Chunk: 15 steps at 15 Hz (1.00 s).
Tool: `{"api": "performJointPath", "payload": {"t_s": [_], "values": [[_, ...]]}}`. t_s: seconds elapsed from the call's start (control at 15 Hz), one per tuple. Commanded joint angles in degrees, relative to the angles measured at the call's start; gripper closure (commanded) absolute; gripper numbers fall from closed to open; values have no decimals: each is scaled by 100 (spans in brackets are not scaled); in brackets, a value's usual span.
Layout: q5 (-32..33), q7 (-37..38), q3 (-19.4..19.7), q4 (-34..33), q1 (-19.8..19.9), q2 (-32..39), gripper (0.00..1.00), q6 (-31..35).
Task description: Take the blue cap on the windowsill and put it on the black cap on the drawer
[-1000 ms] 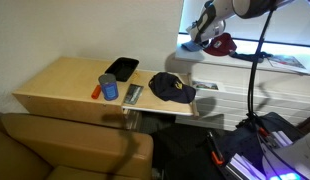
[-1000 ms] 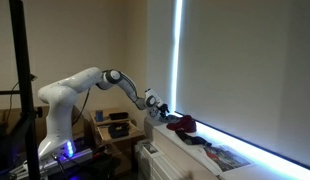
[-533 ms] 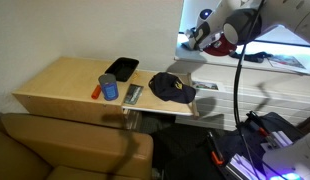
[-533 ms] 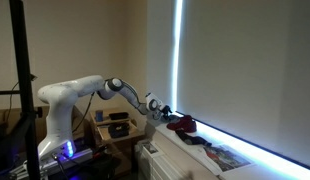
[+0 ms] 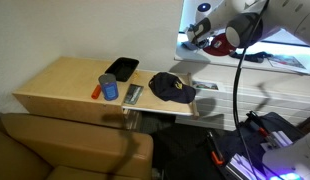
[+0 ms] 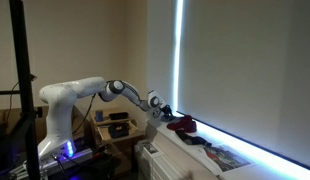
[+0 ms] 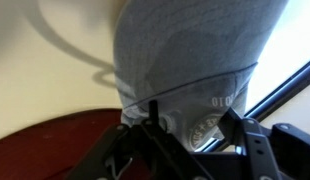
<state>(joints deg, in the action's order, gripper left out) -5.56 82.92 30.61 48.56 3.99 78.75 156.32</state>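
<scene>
1. The gripper (image 5: 198, 30) is seen in an exterior view held low over the windowsill (image 5: 257, 63), at the end nearest the drawer (image 5: 65, 80).
2. The blue cap (image 7: 185, 50) is found on the windowsill, directly beneath the gripper (image 7: 190, 140); in the wrist view its grey-blue fabric fills the upper middle.
3. The fingers (image 7: 130, 150) are shown set apart, with the cap's fabric lying between them. Whether the fabric is actually pinched cannot be told.
4. A maroon cap (image 5: 224, 43) is seen just beside the blue cap (image 5: 187, 43) on the same ledge.
5. The black cap (image 5: 172, 88) is seen resting on the drawer's light-wood top, near its windowsill end, well apart from the gripper.
</scene>
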Motion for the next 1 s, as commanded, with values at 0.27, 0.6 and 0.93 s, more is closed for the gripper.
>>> {"api": "performJointPath", "payload": {"t_s": [0.27, 0.6, 0.93], "values": [[-54, -104, -716, -932, 611, 52, 99, -1456], [-402, -642, -1128, -1244, 1035, -392, 99, -2115], [-638, -1800, -1552, -1374, 1530, -1035, 99, -2563]]}}
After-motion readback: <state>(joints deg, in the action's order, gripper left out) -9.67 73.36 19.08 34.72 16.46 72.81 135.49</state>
